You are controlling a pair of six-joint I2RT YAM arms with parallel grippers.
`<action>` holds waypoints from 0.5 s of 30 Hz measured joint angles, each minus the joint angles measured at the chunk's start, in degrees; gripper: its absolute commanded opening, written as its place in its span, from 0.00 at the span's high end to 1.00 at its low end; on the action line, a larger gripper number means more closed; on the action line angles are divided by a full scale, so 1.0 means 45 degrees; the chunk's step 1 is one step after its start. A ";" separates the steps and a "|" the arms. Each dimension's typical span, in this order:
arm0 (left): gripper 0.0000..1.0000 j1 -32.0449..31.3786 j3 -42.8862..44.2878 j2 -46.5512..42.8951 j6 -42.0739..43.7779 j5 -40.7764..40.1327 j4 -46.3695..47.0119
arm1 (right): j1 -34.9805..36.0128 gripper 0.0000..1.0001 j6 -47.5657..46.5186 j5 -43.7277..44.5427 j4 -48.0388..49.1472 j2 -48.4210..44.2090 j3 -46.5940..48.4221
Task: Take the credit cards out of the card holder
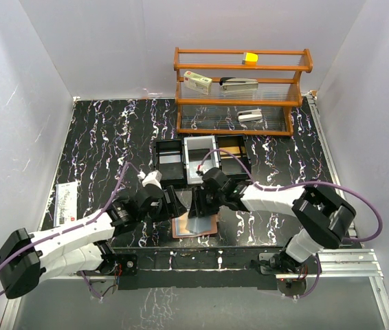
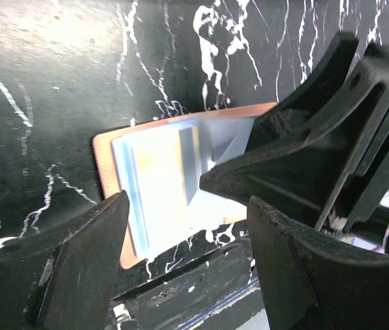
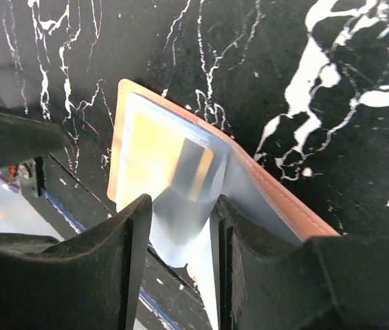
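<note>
The right gripper (image 3: 181,213) flanks a pale blue sheet (image 3: 184,192) rising from the open card holder (image 2: 102,161); whether it is clamped I cannot tell. The left gripper (image 2: 187,220) hovers just beside, jaws apart. A yellow-orange card (image 3: 150,148) sits in its pocket. The holder lies flat near the front edge of the black, white-veined bench (image 1: 98,137), enclosed by white walls (image 1: 36,55).
</note>
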 measured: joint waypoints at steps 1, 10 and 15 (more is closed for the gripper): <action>0.33 0.0000 -0.0087 0.0112 0.0068 0.0243 0.0291 | -0.0204 0.63 0.0083 -0.0248 0.0306 -0.0126 -0.0248; 0.31 0.0000 -0.0461 0.1501 0.1020 0.2487 0.3147 | -0.1360 0.64 0.1039 -0.1739 0.2244 -0.0364 -0.1622; 0.31 0.0000 -0.0733 0.2710 0.1472 0.3424 0.4328 | -0.1467 0.64 0.1302 -0.2055 0.2832 -0.0364 -0.1894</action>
